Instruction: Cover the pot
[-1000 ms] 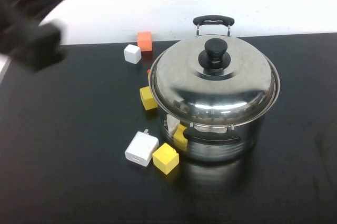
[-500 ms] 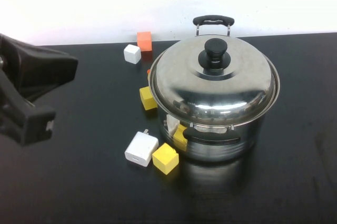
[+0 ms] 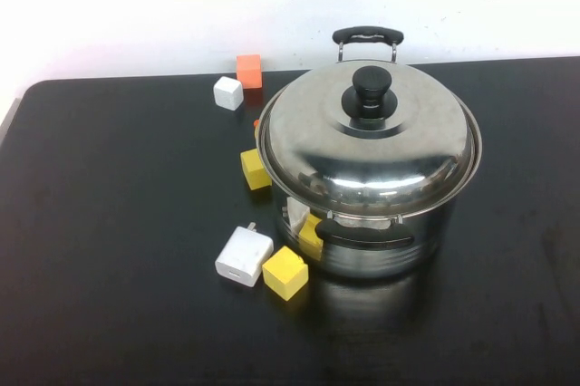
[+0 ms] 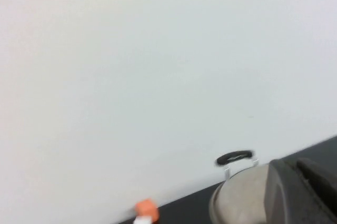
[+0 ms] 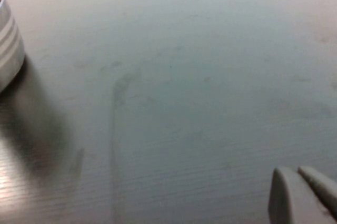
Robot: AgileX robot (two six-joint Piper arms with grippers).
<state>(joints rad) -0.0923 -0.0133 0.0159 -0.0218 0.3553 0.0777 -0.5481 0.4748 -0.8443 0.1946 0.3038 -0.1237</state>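
Observation:
The large steel pot (image 3: pixel 385 246) stands right of the table's middle with black handles front (image 3: pixel 362 232) and back (image 3: pixel 367 35). The domed steel lid (image 3: pixel 308 137) with its black knob (image 3: pixel 372 89) sits on the pot, covering it. Neither arm shows in the high view. In the left wrist view my left gripper (image 4: pixel 295 165) is raised and away from the pot, its dark fingers together and empty, with the lidded pot (image 4: pixel 239 197) beyond. In the right wrist view my right gripper (image 5: pixel 297 174) hovers low over the bare black table, shut and empty, with the pot's edge (image 5: pixel 8 45) far off.
Left of the pot lie small blocks: an orange cube (image 3: pixel 248 70), a white cube (image 3: pixel 227 92), yellow cubes (image 3: pixel 255 168) (image 3: pixel 285 272) and a white charger (image 3: pixel 244 255). The black table (image 3: pixel 109 223) ends at a white wall behind.
My left arm, seen at the left edge of the high view, moved down and out of view. The pot, lid and blocks have not moved.

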